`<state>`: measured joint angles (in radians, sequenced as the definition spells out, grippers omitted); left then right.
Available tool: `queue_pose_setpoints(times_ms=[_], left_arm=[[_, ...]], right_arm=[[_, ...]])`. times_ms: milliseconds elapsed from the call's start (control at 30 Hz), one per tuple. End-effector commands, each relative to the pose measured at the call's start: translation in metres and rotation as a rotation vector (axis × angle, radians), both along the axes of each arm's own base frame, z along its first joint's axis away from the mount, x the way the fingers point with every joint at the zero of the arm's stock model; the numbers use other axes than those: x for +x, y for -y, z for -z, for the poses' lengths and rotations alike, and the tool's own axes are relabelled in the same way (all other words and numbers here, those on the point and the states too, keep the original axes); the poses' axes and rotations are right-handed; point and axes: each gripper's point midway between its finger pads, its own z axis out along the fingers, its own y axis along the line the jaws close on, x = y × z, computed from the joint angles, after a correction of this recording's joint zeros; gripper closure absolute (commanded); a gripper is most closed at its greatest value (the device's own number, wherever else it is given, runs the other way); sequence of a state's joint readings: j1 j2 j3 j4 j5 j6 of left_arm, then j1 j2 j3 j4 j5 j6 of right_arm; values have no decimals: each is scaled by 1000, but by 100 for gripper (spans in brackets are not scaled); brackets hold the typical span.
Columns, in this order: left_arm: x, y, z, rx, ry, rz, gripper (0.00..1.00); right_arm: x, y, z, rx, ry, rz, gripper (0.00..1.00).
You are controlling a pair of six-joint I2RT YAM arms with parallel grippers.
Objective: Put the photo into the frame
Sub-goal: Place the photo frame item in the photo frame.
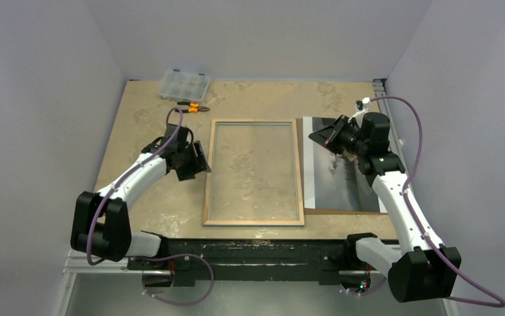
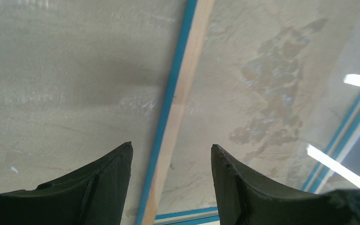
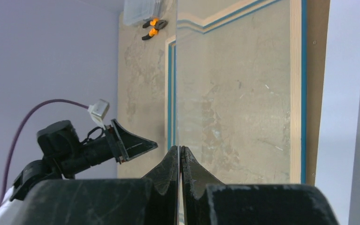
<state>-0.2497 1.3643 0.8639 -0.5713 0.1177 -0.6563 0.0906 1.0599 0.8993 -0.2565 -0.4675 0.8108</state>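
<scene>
The frame is straddled at its left rail by the spread left gripper, likely for steadying. The photo, by the tabletop's right edge, lies flat below the shut right gripper.

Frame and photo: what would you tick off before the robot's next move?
1. Frame lies flat on the table: ok.
2. Left hand open, its fingers either side of the frame's left rail: ok.
3. Photo inside the frame: not ok, it lies beside it on the right.
4. Right hand shut above the photo: ok.
5. Right hand actually pinching the photo's edge: no.
</scene>
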Motion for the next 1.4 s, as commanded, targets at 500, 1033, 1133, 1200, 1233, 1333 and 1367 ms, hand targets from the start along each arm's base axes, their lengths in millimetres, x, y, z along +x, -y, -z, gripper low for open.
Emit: queue_pose_setpoints(times_ms=[500, 1033, 1133, 1200, 1233, 1333, 1367], left_arm=[[-14, -2, 44, 14, -86, 38, 79], [-17, 2, 49, -10, -106, 42, 98], [-18, 2, 50, -11, -109, 40, 100], [-18, 2, 50, -11, -111, 39, 100], [-18, 3, 51, -14, -113, 38, 100], [-19, 5, 53, -27, -119, 39, 100], [-18, 6, 54, -31, -120, 39, 100]], right_arm=[[3, -85, -7, 225, 72, -153, 100], [14, -95, 3, 243, 104, -118, 100], [17, -96, 7, 255, 90, -105, 100], [19, -98, 9, 261, 80, -97, 100], [20, -99, 9, 263, 81, -94, 100], [20, -103, 11, 265, 78, -99, 100], [20, -105, 13, 263, 78, -101, 100]])
